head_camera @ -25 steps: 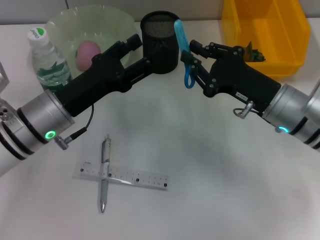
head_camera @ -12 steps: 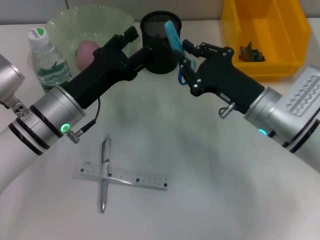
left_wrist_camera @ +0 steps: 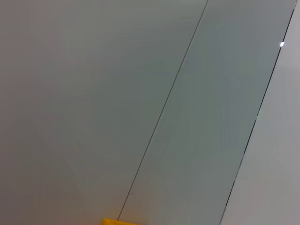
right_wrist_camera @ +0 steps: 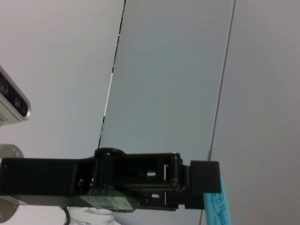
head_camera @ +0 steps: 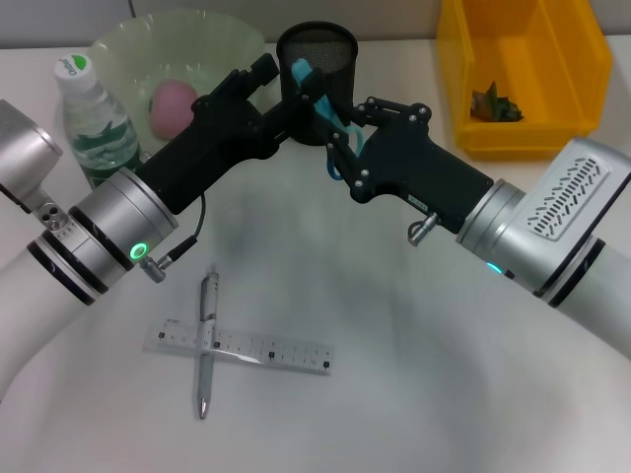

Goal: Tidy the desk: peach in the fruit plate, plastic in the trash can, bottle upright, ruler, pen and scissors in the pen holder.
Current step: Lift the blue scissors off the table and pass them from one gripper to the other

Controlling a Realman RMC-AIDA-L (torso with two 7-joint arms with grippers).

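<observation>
White desk (head_camera: 394,374) under both arms, pale wall panels behind in the wrist views.

Containers along the far edge:
- fruit plate (head_camera: 212,44), far left: peach (head_camera: 173,106) sits inside, partly hidden by the left arm.
- pen holder (head_camera: 315,54), centre: light blue blade end of the scissors (head_camera: 314,89) is at the mesh cup, not yet in it; handle loops are outside too, on the near side.
- trash can (head_camera: 523,74), far right: the plastic (head_camera: 491,101) lies on its floor, dark green wad.

Bottle (head_camera: 94,123) stands upright just left of the fruit plate, cap on.

Right gripper (head_camera: 335,138) sits right in front of the pen holder, fingers clamped on the scissors near the handles, tool tilted with the blade end toward the cup. Right wrist view shows a strip of the blue blade cover beside a black gripper body.

Left gripper (head_camera: 281,103) reaches in from the left, above the pen holder's left side; its fingers are open, not gripping the cup. Left wrist view shows wall and a sliver of yellow only.

Near side of the desk: pen (head_camera: 206,345) lies crossed over the ruler (head_camera: 237,350), touching, well apart from the pen holder.
</observation>
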